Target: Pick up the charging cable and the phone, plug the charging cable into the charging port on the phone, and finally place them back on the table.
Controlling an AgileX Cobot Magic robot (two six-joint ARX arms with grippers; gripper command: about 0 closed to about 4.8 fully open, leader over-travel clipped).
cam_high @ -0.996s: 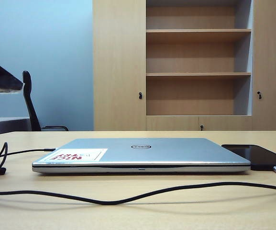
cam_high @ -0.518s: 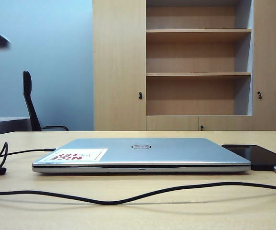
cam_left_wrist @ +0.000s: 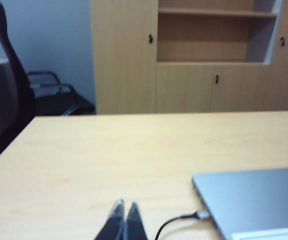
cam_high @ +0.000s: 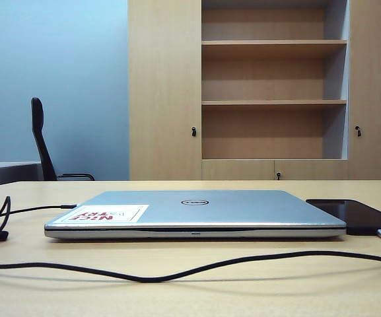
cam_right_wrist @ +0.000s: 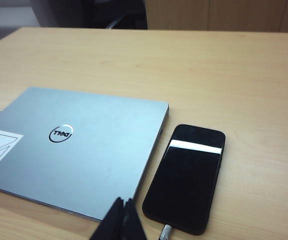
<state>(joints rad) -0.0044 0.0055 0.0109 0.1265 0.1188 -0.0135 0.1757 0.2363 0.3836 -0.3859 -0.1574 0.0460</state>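
Phone (cam_right_wrist: 187,177) lies flat on the table (cam_high: 256,294) at the laptop's (cam_high: 193,211) three o'clock, cable (cam_high: 177,271) plugged in; left gripper (cam_left_wrist: 122,212) and right gripper (cam_right_wrist: 122,207) both pinched closed, empty, above the table

The closed silver laptop (cam_high: 195,212) carries a round Dell badge (cam_high: 194,202) in the middle of its lid; in the right wrist view the same badge (cam_right_wrist: 60,133) shows its letters turned upside down. A white sticker (cam_high: 102,213) on the lid's corner bears red lettering, upside down in the exterior view, which seems to read "NICE" followed by a word too small to make out.
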